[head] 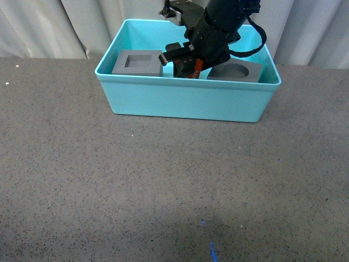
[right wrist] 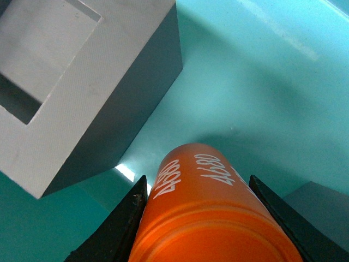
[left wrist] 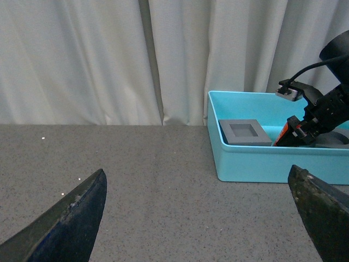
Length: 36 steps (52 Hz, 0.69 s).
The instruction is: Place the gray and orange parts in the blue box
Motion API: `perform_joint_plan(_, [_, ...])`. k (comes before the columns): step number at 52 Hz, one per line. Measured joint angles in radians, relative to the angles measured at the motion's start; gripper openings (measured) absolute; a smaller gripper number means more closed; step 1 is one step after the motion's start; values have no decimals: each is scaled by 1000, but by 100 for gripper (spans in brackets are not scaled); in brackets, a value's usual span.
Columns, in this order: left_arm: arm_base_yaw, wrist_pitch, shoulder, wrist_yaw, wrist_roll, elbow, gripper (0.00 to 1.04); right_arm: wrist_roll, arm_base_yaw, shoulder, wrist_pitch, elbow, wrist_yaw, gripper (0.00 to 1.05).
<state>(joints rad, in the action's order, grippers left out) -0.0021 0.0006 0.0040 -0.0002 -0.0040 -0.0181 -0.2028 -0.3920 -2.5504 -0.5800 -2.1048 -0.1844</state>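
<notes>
where curtains hang, speckled gray table spreads.

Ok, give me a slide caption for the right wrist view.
Right gripper holds the orange cylinder above the blue box floor, beside the square-recess gray cube.

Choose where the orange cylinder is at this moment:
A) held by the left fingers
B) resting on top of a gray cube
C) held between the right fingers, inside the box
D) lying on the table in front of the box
C: the right wrist view shows the orange cylinder clamped between the right fingers, above the floor of the blue box.
</notes>
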Motion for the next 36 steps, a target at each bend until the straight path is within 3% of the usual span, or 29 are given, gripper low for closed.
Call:
perform_joint_plan(21, [0, 0, 0, 0, 0, 0, 98, -7, -10, -88, -101, -146, 14, 45])
perform_joint_plan(33, [0, 0, 0, 0, 0, 0, 98, 4, -8, -34, -28, -66, 19, 90])
perform_joint_plan(36, [0, 0, 0, 0, 0, 0, 98, 5, -6, -17, -14, -42, 21, 96])
